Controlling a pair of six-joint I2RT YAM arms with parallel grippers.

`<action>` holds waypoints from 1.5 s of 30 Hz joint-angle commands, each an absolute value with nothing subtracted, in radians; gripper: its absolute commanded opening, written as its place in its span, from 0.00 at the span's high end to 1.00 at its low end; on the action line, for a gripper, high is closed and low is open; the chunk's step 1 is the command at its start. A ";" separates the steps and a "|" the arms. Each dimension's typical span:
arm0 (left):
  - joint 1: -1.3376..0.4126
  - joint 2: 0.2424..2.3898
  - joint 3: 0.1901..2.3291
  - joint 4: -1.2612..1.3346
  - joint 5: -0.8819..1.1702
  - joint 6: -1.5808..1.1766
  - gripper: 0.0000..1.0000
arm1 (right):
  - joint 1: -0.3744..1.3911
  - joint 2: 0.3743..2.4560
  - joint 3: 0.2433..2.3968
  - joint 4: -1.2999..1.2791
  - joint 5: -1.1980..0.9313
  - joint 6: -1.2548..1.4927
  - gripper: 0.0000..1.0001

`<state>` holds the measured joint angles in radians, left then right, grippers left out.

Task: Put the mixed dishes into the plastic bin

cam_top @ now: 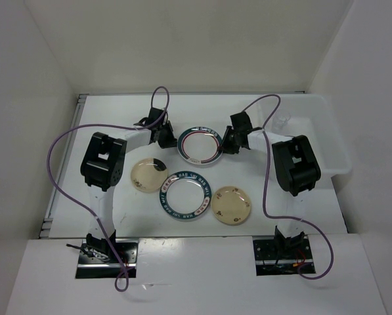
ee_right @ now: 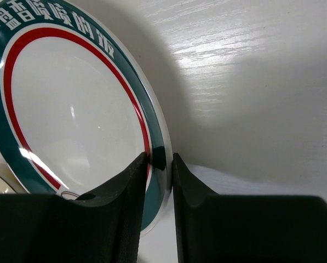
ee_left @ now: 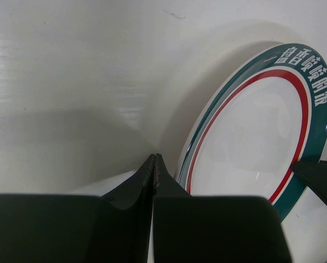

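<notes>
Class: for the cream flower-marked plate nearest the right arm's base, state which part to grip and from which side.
Probably its rim on the right edge, approached from the right: the cream plate lies flat, so only the rim offers a pinch, and the near teal-rimmed plate crowds its left side.

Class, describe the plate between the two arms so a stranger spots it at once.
On the white table, look left of the translucent white plastic bin. Between the left fingers and right fingers is a round white plate. Unlike its neighbours, it has a red ring inside its dark teal lettered rim.
</notes>
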<state>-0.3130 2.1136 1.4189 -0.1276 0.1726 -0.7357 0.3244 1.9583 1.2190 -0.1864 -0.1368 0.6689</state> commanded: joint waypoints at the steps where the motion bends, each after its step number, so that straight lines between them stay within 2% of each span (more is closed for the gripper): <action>1: -0.348 2.177 1.427 -0.169 0.201 -0.732 1.00 | 0.328 1.963 1.256 -0.098 -0.244 0.687 1.00; 15: -0.348 2.186 1.445 -0.187 0.192 -0.732 1.00 | 0.310 1.847 1.333 -0.132 -0.281 0.678 1.00; 18: -0.348 2.186 1.445 -0.187 0.183 -0.732 1.00 | 0.310 1.836 1.342 -0.132 -0.290 0.678 0.94; 30: -0.348 2.168 1.436 -0.187 0.144 -0.732 1.00 | 0.310 1.962 1.402 -0.112 -0.372 0.678 0.87; 32: -0.348 2.168 1.436 -0.187 0.144 -0.732 1.00 | 0.310 1.974 1.414 -0.121 -0.373 0.678 1.00; 35: -0.348 2.168 1.436 -0.196 0.134 -0.732 0.99 | 0.310 1.959 1.445 -0.176 -0.290 0.657 1.00; 36: -0.348 2.168 1.451 -0.215 0.124 -0.732 0.97 | 0.310 1.944 1.459 -0.192 -0.253 0.641 1.00; 38: -0.348 2.157 1.480 -0.254 0.104 -0.703 0.83 | 0.310 1.890 1.470 -0.245 -0.129 0.612 1.00; 41: -0.339 2.083 1.514 -0.304 0.035 -0.625 0.32 | 0.298 1.821 1.520 -0.325 -0.022 0.581 1.00; 42: -0.328 2.021 1.514 -0.314 -0.015 -0.612 0.20 | 0.282 1.804 1.534 -0.342 -0.009 0.581 1.00; 44: -0.305 1.958 1.514 -0.325 -0.063 -0.591 0.00 | 0.249 1.741 1.543 -0.386 0.030 0.581 1.00; 45: -0.296 1.898 1.514 -0.336 -0.078 -0.571 0.00 | 0.233 1.718 1.543 -0.405 0.031 0.581 1.00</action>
